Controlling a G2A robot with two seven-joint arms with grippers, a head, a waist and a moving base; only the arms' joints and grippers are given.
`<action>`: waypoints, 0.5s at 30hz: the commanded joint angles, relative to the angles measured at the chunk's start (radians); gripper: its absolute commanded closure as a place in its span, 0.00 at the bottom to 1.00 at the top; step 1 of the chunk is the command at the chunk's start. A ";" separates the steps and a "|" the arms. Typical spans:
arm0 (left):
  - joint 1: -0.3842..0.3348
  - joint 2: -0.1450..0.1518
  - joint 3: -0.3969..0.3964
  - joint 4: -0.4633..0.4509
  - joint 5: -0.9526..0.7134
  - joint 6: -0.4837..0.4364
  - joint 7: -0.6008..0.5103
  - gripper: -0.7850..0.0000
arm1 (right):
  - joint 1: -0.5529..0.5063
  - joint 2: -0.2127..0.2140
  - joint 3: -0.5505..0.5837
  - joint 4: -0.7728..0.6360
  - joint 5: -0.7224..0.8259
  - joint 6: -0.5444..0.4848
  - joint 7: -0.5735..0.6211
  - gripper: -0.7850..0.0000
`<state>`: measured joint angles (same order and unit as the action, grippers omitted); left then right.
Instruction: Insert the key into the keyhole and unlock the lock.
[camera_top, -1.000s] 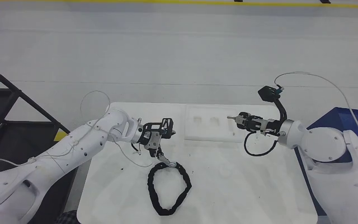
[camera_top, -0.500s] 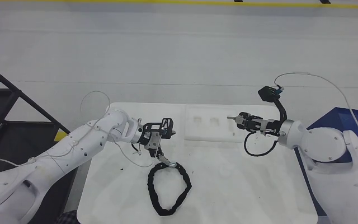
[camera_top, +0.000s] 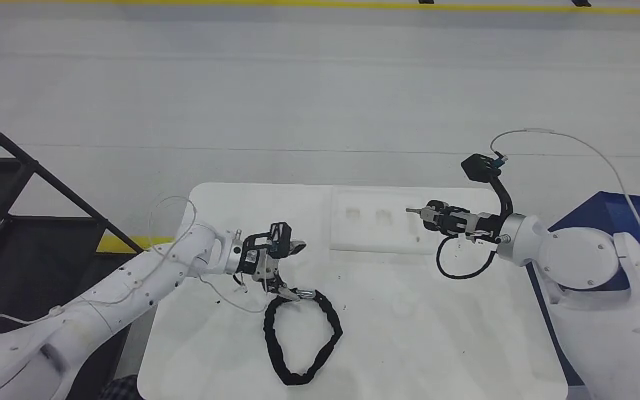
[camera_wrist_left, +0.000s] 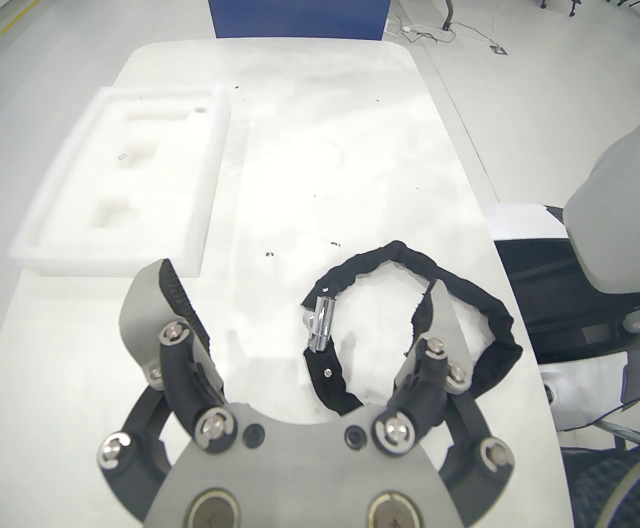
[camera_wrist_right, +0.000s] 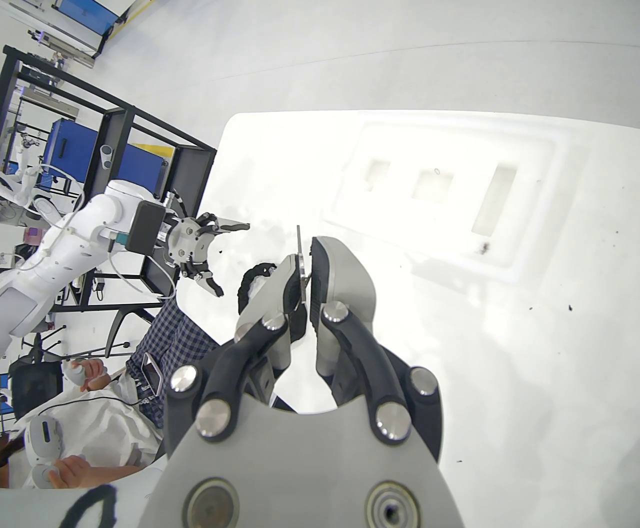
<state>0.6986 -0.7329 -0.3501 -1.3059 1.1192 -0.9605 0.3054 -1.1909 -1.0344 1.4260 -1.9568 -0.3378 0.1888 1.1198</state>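
**Key pinched in the right gripper, lock lying well apart on the table**

We see the key (camera_top: 411, 211) right of centre in the top view. The right gripper (camera_top: 425, 213) pinches it, jaws closed narrow on its head. The blade sticks out past the fingertips. Its long axis runs nearly level across the frame, tip toward the left. It hangs over the right end of the foam tray (camera_top: 340, 236).

The lock (camera_top: 336, 327), a black-sleeved chain loop, lies flat at lower centre-left, well apart from the key. Its silver barrel (camera_wrist_left: 320, 325) closes the loop at the top middle and lies nearly level. We cannot tell which end carries the keyhole.

The left gripper (camera_wrist_left: 300, 277) hangs just above the barrel, jaws spread wide and holding nothing. It sits on the barrel's side away from the key. The tray rests at the table's far edge, between the two grippers. A black rack (camera_top: 60, 184) stands at the frame's left edge.
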 joint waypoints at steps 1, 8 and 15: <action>0.019 -0.002 0.002 0.025 0.073 0.003 0.061 0.00 | 0.000 0.000 0.000 0.000 0.000 0.000 0.000 1.00; 0.050 -0.037 0.028 0.102 0.255 0.010 0.224 0.00 | 0.000 0.000 0.000 0.000 0.000 0.000 0.000 1.00; 0.050 -0.092 0.051 0.181 0.355 0.066 0.264 0.00 | 0.000 0.000 0.000 0.000 0.000 0.000 0.000 1.00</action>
<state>0.7481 -0.8181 -0.3014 -1.1329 1.4677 -0.9015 0.5706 -1.1909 -1.0344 1.4260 -1.9568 -0.3378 0.1888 1.1198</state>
